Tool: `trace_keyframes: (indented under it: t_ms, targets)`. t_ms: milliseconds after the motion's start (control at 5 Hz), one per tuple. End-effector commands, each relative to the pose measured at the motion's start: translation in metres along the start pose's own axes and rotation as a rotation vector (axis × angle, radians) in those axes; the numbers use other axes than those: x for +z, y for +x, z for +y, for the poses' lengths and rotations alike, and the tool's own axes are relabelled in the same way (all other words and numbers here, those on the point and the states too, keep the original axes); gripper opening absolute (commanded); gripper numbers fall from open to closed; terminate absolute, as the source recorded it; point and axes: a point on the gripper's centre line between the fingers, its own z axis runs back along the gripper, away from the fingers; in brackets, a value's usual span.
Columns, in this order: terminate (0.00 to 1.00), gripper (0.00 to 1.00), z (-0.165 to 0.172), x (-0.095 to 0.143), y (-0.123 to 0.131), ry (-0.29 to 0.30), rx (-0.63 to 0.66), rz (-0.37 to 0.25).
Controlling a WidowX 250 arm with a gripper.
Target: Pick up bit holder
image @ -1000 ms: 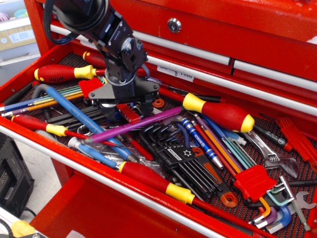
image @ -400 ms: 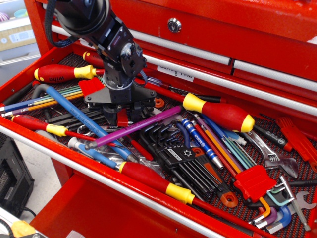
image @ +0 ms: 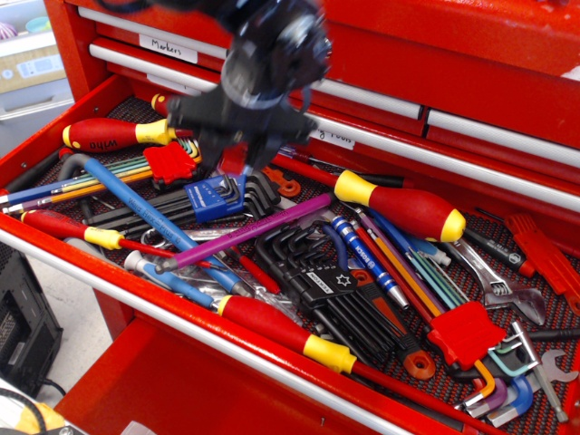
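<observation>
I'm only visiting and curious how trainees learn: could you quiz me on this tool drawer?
1. True or false: the gripper hangs above the tools.
2. The hex key clip below it is: A red, B blue, C green?
3. What red thing seems pinched in the gripper?

Key: 1 true; 2 B; 3 the bit holder, though it is blurred.

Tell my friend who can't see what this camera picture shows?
A blurry black robot gripper hangs above an open red tool drawer, with something small and red, maybe the bit holder, between its fingers. Below lie screwdrivers, hex keys and a blue clip.
</observation>
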Motion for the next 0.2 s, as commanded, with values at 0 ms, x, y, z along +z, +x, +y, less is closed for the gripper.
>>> trace_keyframes:
  t_ms: [0]
  targets:
    - [1.00,0.00,0.0072,0.0894,0.0440,0.097,-0.077,-0.052]
